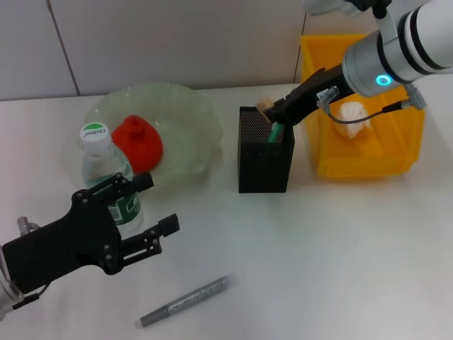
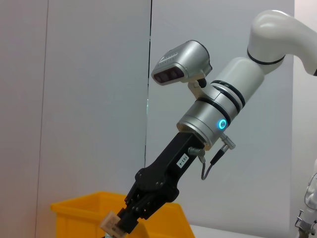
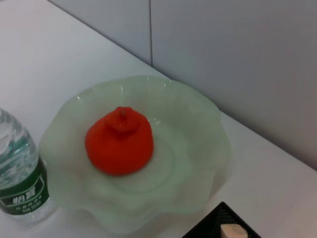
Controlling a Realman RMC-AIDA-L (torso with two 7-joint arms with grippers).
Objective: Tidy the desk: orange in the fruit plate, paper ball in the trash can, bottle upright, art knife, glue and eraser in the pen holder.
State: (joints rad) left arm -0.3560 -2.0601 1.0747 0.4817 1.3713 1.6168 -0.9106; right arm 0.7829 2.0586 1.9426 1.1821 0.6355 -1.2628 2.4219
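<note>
Desk tidy was well along when I looked. Going down in size:

Trash can point(image 1: 403, 159), yellow, stood at the far right corner of the table with the paper ball point(image 1: 352, 113) inside — done.

Fruit plate point(image 1: 191, 113), pale green and wavy-rimmed, sat toward the far edge, left of centre, with the orange point(image 1: 138, 144) resting in it — done.

Pen holder point(image 1: 265, 159), black mesh, stood between plate and can, near the far edge. A green-tipped item stuck out of it, probably the glue, though I could not be sure.

Bottle point(image 1: 102, 170) stood upright on the left side, cap up, just in front of the plate — done.

Right gripper point(image 1: 272, 112) hung over the holder's far rim, fingers pinched on a pale beige block, which I took to be the eraser point(image 1: 265, 106). Judged: drop into the holder pending.

Left gripper point(image 1: 152, 205) hovered near the front left corner, just in front of the bottle, fingers spread wide and holding nothing.

Art knife point(image 1: 187, 300), grey and slim, lay flat near the front edge, left of centre, untouched. Judged: this is the last item left after the eraser.
</note>
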